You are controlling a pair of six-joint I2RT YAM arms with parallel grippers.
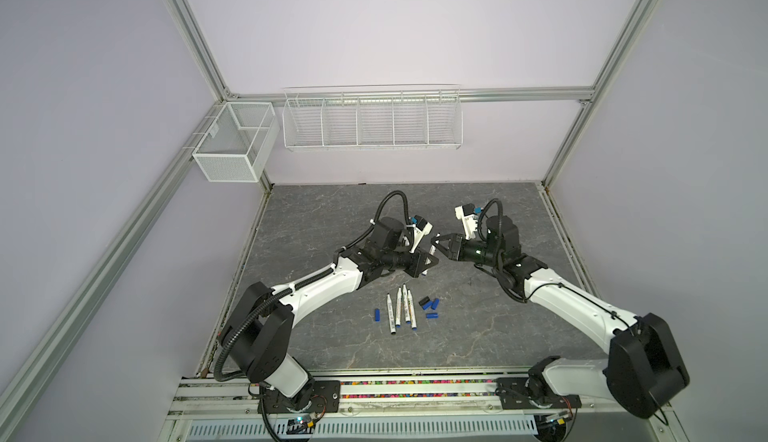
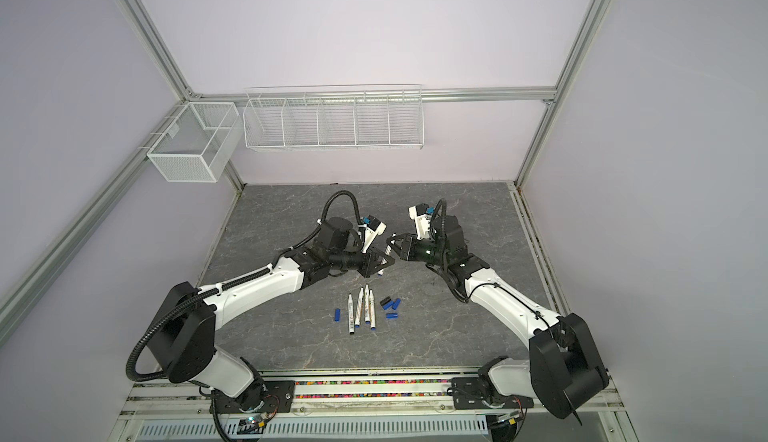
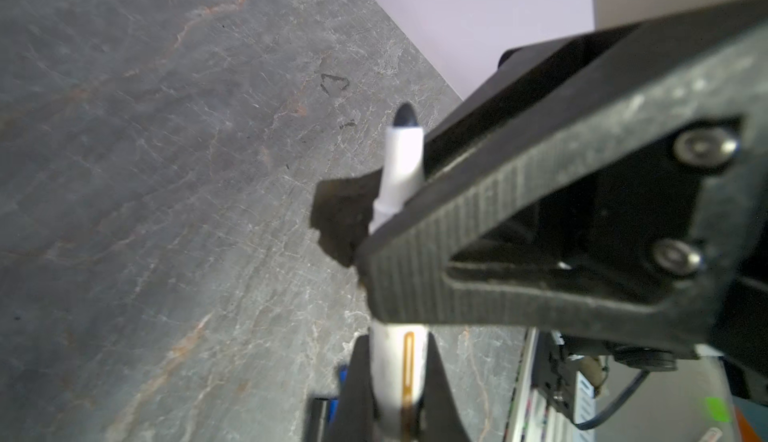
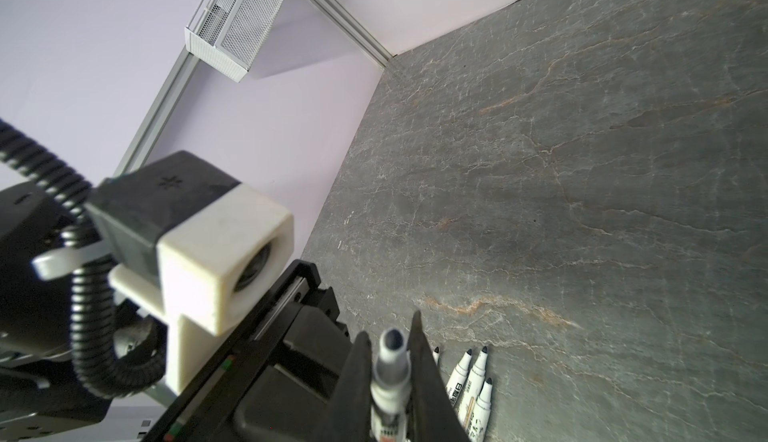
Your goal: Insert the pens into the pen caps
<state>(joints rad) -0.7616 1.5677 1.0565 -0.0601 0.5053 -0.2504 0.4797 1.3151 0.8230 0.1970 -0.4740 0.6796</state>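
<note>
Grey tabletop (image 3: 124,178) — pen (image 3: 402,157) mid-barrel hidden behind right gripper (image 3: 359,236); blurred.

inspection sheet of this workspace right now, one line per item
surface: grey marbled tabletop, no spills seen
job's things: four pens lie side by side; four blue caps and one black cap loose nearby; a fifth pen held aloft, uncapped
clutter: nothing seen
end effectors: left end effector and right end effector both shut on the fifth pen
cables: black conduit loops off both arms, clear of the pens
surroundings: wire rack and mesh basket on the wall
</note>
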